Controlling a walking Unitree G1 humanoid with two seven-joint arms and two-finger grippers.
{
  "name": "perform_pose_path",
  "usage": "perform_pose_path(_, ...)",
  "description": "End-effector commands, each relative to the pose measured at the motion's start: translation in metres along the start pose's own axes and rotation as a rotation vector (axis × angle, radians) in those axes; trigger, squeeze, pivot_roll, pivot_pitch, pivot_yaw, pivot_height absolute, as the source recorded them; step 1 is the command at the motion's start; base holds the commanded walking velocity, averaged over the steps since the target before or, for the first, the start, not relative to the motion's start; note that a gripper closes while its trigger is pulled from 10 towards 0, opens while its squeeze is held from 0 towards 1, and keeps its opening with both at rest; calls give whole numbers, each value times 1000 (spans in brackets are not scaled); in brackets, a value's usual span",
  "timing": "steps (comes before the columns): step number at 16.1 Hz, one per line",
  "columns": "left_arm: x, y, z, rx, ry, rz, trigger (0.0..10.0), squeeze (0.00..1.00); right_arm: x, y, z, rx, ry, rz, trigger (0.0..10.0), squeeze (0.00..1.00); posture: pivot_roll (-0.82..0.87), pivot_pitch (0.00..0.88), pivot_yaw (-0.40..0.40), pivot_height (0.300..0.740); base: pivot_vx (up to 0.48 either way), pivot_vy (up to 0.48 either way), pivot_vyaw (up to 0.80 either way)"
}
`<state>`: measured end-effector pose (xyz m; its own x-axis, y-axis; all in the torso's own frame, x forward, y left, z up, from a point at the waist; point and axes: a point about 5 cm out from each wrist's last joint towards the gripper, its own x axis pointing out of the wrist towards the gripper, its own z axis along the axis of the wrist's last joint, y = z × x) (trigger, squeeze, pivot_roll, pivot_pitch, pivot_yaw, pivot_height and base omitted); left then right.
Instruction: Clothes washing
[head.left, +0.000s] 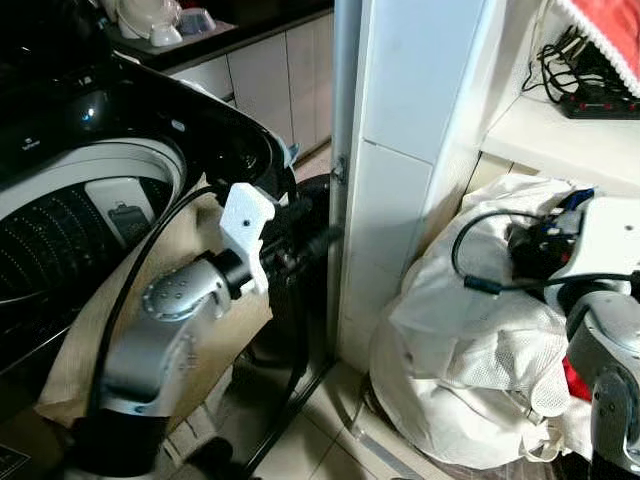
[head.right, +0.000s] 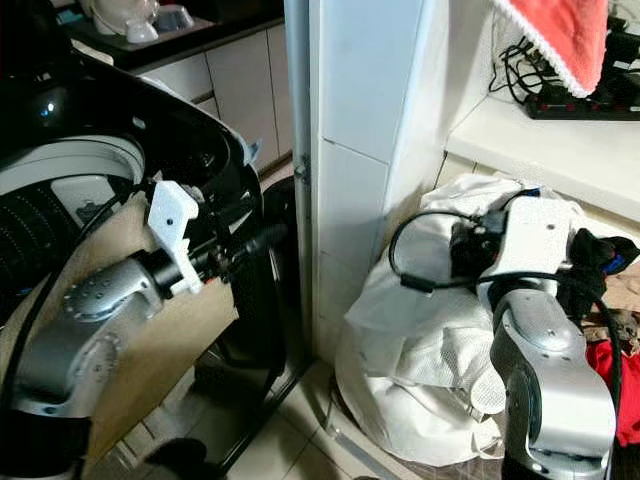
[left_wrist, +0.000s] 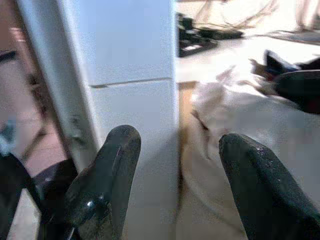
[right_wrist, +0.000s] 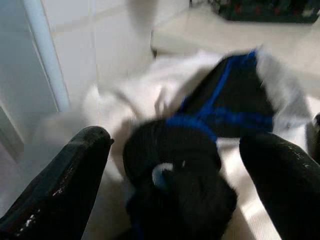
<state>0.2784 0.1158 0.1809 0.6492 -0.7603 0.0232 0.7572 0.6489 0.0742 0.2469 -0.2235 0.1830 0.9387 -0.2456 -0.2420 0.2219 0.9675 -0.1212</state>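
The washing machine (head.left: 90, 170) takes up the 9 to 11 o'clock part of the head views, its black top rim curving round a grey ribbed drum. A brown sheet of cardboard (head.left: 215, 340) leans against its front. Beside it, at 12 o'clock, stands a white tiled pillar (head.left: 400, 150) with a pale vertical pipe (head.left: 343, 120) along its corner.

At 4 o'clock, on the floor at the foot of the pillar, slumps a large white laundry bag (head.left: 470, 350); dark clothes with blue trim (right_wrist: 225, 110) lie in its open top, and a scrap of red cloth (head.right: 615, 385) shows at its far right side. Above the bag, at 1 to 2 o'clock, a pale shelf (head.right: 560, 140) carries a black power strip with tangled cables (head.left: 590, 95), and a red cloth with white edging (head.right: 570, 30) hangs over it.

The left gripper (left_wrist: 175, 165) is raised between machine and pillar, its fingers (left_wrist: 107, 180) spread wide and holding nothing, aimed at the pillar's corner. The right gripper (right_wrist: 175, 175) hovers just above the bag's mouth, fingers (right_wrist: 65, 185) set wide apart on either side of the dark clothes, not closed on them.
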Motion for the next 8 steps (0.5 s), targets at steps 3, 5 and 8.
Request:
perform_pose_path(3,-2,-3,6,4,-5,-72,10000,0,-2,0,-9,18,80,-2,10000,0,-184,0,36,740,0,0,0)
perform_pose_path(5,-2,-2,7,3,-10,-70,10000,0,-2,0,-8,27,77,-6,0,0,-184,0,37,740,0,0,0)
perform_pose_path(8,-1,-3,8,-7,-21,-75,10000,0,-3,0,-8,29,79,-13,0,0,-180,0,38,740,0,0,0)
